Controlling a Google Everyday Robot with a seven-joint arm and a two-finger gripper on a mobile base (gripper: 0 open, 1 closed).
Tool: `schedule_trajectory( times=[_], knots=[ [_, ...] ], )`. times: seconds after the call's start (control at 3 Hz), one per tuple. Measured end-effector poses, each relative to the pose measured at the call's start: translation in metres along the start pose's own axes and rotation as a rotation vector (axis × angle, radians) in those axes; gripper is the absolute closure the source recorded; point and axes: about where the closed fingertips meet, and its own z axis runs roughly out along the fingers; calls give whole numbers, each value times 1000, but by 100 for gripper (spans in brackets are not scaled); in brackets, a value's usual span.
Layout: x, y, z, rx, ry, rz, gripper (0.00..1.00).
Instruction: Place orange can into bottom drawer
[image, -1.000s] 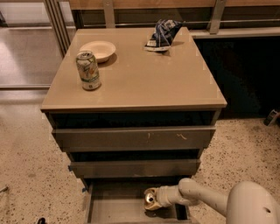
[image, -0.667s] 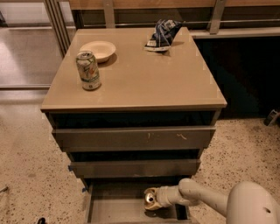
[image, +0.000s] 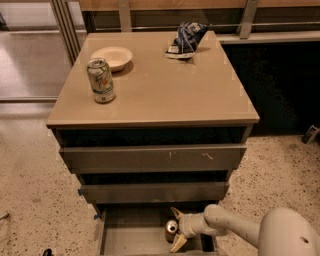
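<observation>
The orange can (image: 171, 230) stands upright on the grey floor of the bottom drawer (image: 131, 239), which is pulled out at the foot of the cabinet. My gripper (image: 175, 230) reaches in from the right, low in the camera view. Its fingertips (image: 178, 243) are spread above and below the can, with gaps on both sides, so the gripper is open around the can. The white arm (image: 227, 226) hides the right part of the drawer.
A pale green-and-white can (image: 101, 80), a shallow bowl (image: 112, 56) and a dark blue chip bag (image: 186, 39) sit on the cabinet top (image: 165, 95). The two upper drawers (image: 152, 158) are slightly ajar. Speckled floor lies left and right.
The fingers look spread wider around the orange can than before. The arm and the can stay in nearly the same place in the bottom drawer.
</observation>
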Motion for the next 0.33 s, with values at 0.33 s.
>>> schedule_trajectory(
  times=[0.33],
  knots=[
    [0,0,0,0,0,0,0]
  ],
)
